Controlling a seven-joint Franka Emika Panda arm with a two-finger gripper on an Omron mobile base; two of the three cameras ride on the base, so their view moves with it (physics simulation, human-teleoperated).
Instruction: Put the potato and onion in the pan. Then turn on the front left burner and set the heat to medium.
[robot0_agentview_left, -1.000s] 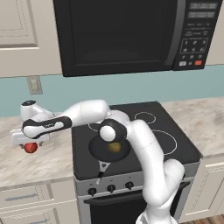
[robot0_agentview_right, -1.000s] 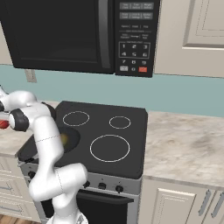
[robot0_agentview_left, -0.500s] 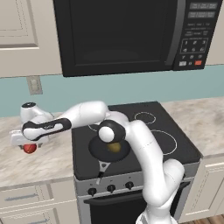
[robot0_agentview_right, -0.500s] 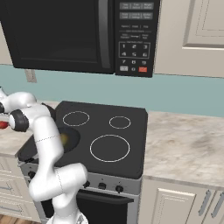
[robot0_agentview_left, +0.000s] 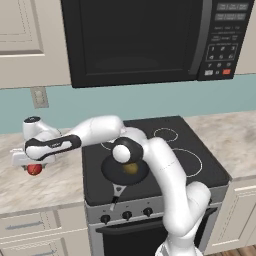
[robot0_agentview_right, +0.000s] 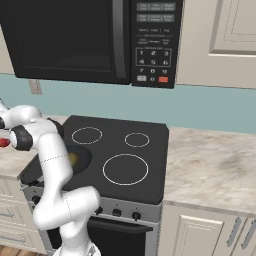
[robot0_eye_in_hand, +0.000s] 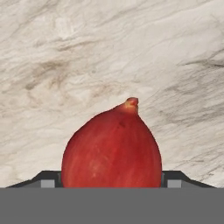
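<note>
- The arm reaches far left, out over the marble counter (robot0_agentview_left: 55, 182) beside the stove, and the gripper (robot0_agentview_left: 31, 166) hangs low right over the onion (robot0_agentview_left: 34, 169).
- From the hand camera the onion (robot0_eye_in_hand: 112, 146) sits red and glossy, stem tip pointing away, squarely between the two dark finger tips (robot0_eye_in_hand: 48, 178), one on each side.
- The tips look right up against the onion's flanks, but whether they are pressing it or just bracketing it, I cannot tell.
- The onion appears to rest on the counter (robot0_eye_in_hand: 109, 52), well left of the cooktop.
- On the stove, the pan (robot0_agentview_left: 123, 171) sits at the near left of the black cooktop (robot0_agentview_left: 165, 150), handle pointing toward the near edge.
- The potato (robot0_agentview_left: 131, 168) lies inside the pan, partly hidden by the arm's dark elbow joint.
- In the right base view the pan (robot0_agentview_right: 80, 157) peeks out from behind the white arm, with a hint of the potato (robot0_agentview_right: 74, 160) in it.
- The large white ring (robot0_agentview_right: 125, 169) lies bare to the pan's right.
- The knobs (robot0_agentview_left: 126, 215) line the stove's front panel.
</note>
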